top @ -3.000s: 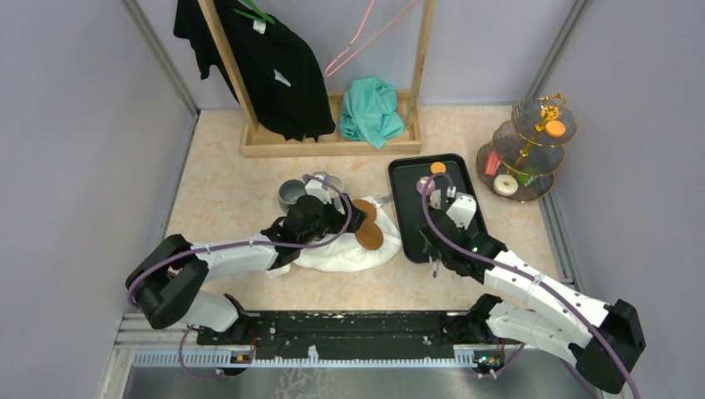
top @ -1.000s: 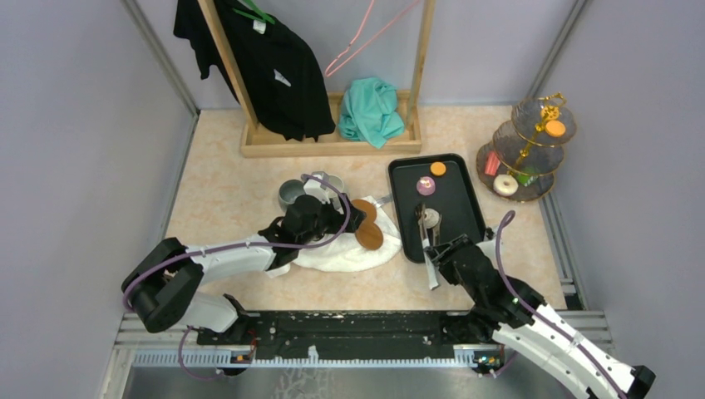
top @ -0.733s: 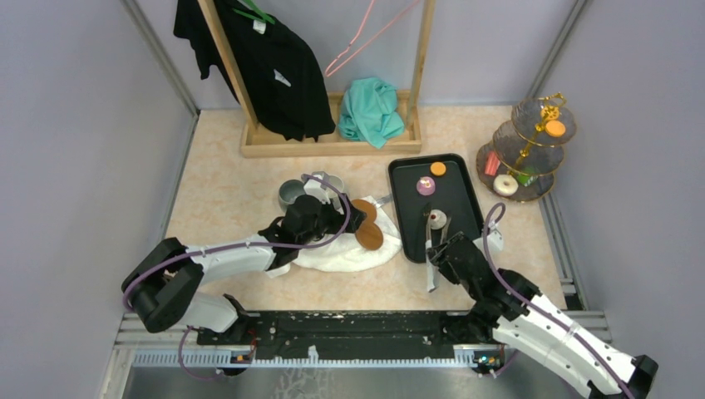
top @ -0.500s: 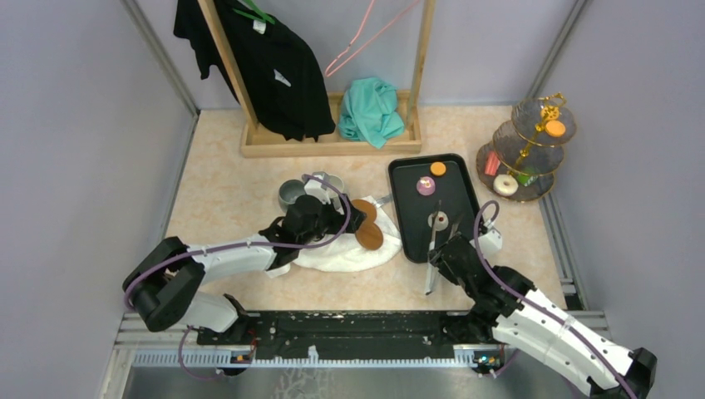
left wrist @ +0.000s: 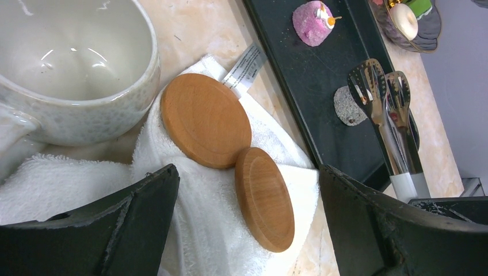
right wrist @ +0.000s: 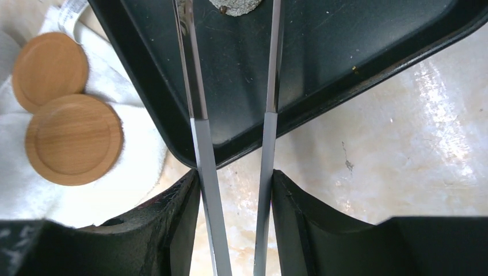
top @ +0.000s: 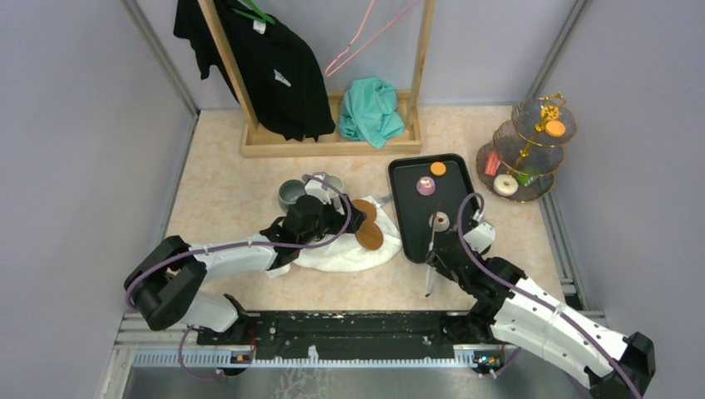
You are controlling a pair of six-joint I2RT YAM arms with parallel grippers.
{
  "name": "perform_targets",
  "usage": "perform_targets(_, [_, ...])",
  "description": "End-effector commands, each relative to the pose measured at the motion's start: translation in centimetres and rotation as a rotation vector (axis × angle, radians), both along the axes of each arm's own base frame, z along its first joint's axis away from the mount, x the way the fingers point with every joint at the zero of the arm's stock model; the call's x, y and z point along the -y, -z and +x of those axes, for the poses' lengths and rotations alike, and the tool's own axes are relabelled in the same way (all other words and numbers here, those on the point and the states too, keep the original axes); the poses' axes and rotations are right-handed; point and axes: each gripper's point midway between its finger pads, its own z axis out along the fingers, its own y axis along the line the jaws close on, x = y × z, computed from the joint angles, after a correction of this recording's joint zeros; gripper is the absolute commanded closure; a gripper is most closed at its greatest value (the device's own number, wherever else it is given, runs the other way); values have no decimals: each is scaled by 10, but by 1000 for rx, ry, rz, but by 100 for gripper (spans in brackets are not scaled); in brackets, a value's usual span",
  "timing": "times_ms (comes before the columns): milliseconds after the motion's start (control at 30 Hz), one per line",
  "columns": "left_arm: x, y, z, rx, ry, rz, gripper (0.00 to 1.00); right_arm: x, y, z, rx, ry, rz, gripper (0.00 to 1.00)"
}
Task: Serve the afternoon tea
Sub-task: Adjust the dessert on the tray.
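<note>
The three-tier glass stand (top: 524, 150) stands at the far right with an orange disc (top: 555, 129), a white doughnut (top: 505, 184) and pink and green pieces on it. On the black tray (top: 461, 195) lie an orange disc (top: 438, 168), a pink sweet (top: 426, 186) and a small grey speckled cake. My right gripper (top: 434, 252) is shut on the metal tongs (right wrist: 198, 144). The tong tips flank the speckled cake (right wrist: 236, 4). My left gripper (left wrist: 247, 172) is open and empty above a white towel (left wrist: 195, 230). A grey mug (top: 291, 194) stands beside it.
Two wooden coasters (left wrist: 205, 119) (left wrist: 265, 198) lie on the towel, next to a pale speckled mug (left wrist: 75, 57). A wooden clothes rack (top: 332, 141) with a black garment and a teal cloth (top: 370, 112) stands at the back. Grey walls close in both sides.
My right arm swung and carried the tongs along the tray's near end; their tips now sit either side of the speckled cake. The left arm has not moved.
</note>
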Motion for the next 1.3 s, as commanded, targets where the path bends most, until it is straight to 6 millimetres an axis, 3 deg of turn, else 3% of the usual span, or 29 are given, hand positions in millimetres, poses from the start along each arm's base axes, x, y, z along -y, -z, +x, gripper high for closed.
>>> perform_targets(0, [6, -13, 3, 30, 7, -29, 4, -14, -25, 11, 46, -68, -24, 54])
perform_targets(433, [3, -15, 3, 40, 0, -33, 4, -12, -23, 11, 17, -104, -131, 54])
perform_targets(933, [3, -17, 3, 41, 0, -33, 4, -3, -23, 7, 25, -61, -110, 51])
perform_targets(1267, [4, -15, 6, 35, -6, -22, 4, -7, -25, 9, 17, -96, -138, 51])
